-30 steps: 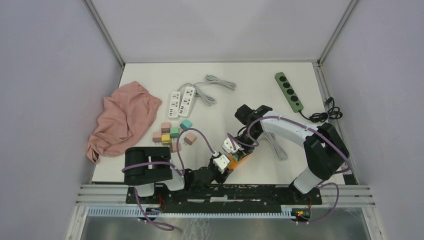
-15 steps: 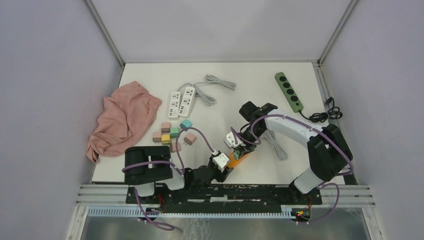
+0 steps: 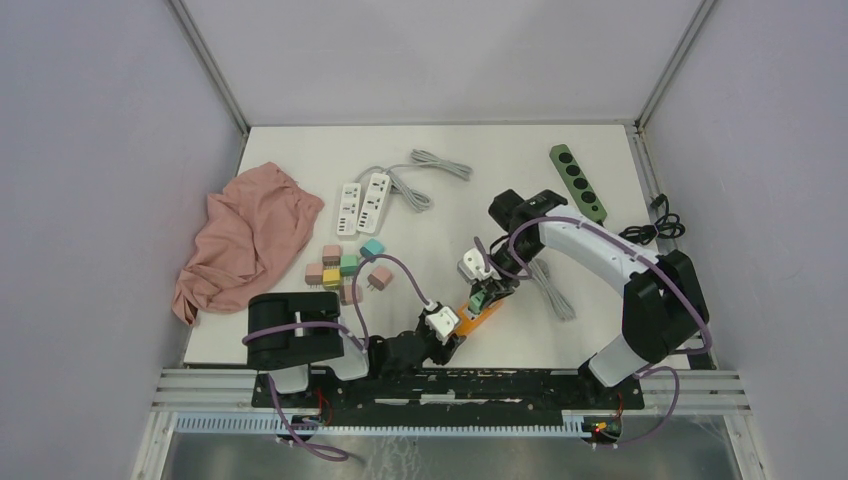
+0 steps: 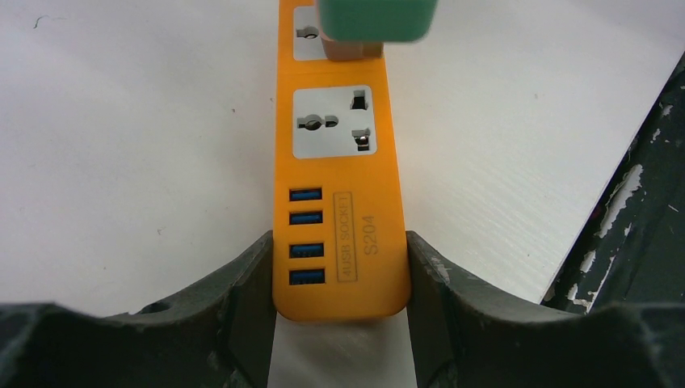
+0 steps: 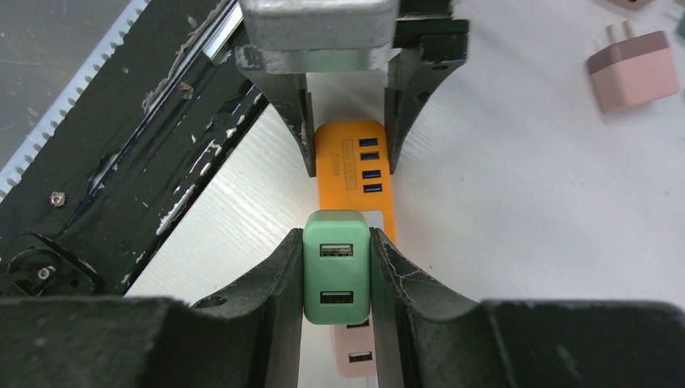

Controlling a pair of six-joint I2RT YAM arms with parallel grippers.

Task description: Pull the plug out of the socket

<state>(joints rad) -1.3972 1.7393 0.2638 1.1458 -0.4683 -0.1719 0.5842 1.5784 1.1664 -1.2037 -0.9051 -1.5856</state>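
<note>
You are looking at a pull that appears to be nearly done. The green plug (image 5: 336, 242) is sitting above the far sockets of the orange power strip (image 4: 343, 174), and in the left wrist view it is hanging over the strip's face rather than sitting flush against it. Its prongs are hidden, so you cannot be sure they are clear of the socket. What remains, by my reading, is carrying the plug fully away. A pink plug (image 5: 353, 356) is showing just beyond the green one, and it seems to be seated in the strip.

The right end effector (image 5: 337, 283) is clenching the green plug, with both fingers pressing flat on its sides. The left end effector (image 4: 339, 271) is grasping the strip at its USB end, jaws tight against both long edges, pinning it down on the white surface (image 4: 121, 145) near the front edge.
</note>
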